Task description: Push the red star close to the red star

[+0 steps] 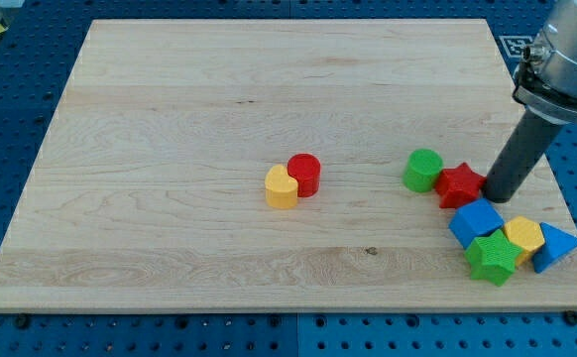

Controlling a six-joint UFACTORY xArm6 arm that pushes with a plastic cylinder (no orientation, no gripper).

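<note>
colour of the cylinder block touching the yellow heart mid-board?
Red. The red cylinder block sits against the yellow heart block, clearest in the camera view.

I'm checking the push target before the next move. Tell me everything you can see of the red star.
The red star is a small, solid, matte block that looks like plastic, lying flat on the wooden board toward the view's right. Its points are blunt. The green cylinder sits against its left side, and my tip sits at its right edge, apparently touching. A blue block lies just below it, close or barely touching. Only one red star shows.
</note>
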